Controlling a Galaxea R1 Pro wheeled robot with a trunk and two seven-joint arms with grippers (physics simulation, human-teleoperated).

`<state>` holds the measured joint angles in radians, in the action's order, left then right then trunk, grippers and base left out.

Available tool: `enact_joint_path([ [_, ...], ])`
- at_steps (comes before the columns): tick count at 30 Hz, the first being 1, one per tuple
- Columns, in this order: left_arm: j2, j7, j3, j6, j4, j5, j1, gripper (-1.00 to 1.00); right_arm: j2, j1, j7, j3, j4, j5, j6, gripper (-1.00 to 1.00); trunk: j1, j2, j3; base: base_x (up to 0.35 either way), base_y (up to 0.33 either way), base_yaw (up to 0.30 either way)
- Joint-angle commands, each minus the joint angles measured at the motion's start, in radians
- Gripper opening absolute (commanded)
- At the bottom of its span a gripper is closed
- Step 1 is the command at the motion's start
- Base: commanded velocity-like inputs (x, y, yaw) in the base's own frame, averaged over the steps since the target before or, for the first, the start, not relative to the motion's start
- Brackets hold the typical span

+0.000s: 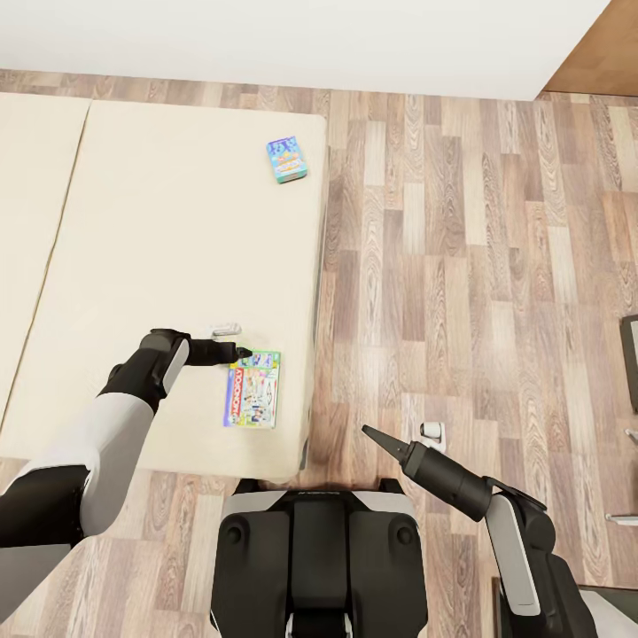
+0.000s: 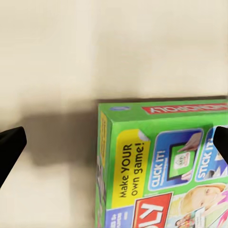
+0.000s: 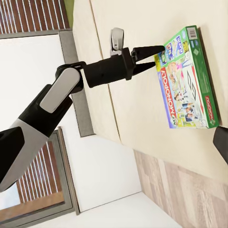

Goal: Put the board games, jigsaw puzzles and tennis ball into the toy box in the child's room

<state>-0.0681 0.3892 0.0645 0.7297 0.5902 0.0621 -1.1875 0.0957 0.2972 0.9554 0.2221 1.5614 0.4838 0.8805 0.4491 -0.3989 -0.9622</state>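
So the left gripper (image 1: 245,354) has its fingers spread wide around a corner of the MONOPOLY box (image 1: 252,390), which lies flat on the bed (image 1: 159,230) near its edge. Second game box (image 1: 286,159) sits well beyond those fingers. Right gripper (image 1: 368,432) hangs over the floor (image 1: 461,266), fingers spread wide open.

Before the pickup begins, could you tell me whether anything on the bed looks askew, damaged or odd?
Nothing stands out. The Monopoly box lies flat and intact near the mattress edge, with the open left hand at its far end. The second game box lies flat farther up, slightly turned but undamaged.
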Motion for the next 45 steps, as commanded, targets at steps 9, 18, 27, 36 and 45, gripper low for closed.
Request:
enact_joint_path([
  [9,-0.002,0.006,0.004,0.007,-0.050,0.006,0.000,1.00,0.000,0.000,0.005,0.002,0.000,-0.001,0.005,1.00,0.001,-0.001,-0.001,-0.029,-0.014,0.000],
  [18,-0.031,0.008,0.007,0.043,-0.046,-0.005,0.000,1.00,-0.002,0.000,0.005,0.002,0.000,0.000,0.005,1.00,0.001,-0.001,-0.001,-0.003,-0.002,0.000],
  [27,-0.039,0.071,0.006,0.060,-0.043,-0.005,0.000,1.00,-0.003,0.000,0.005,0.003,0.000,0.001,0.005,1.00,0.001,-0.001,-0.001,0.000,0.000,0.000],
  [36,-0.039,0.081,0.002,0.062,-0.043,-0.003,0.000,1.00,-0.004,0.000,0.005,0.003,0.000,0.001,0.005,1.00,0.001,-0.001,-0.001,-0.049,-0.075,0.000],
  [45,-0.039,0.082,0.000,0.062,-0.043,-0.002,0.000,1.00,-0.004,0.000,0.005,0.003,0.000,0.001,0.005,1.00,0.001,-0.001,-0.001,-0.026,-0.033,0.000],
])
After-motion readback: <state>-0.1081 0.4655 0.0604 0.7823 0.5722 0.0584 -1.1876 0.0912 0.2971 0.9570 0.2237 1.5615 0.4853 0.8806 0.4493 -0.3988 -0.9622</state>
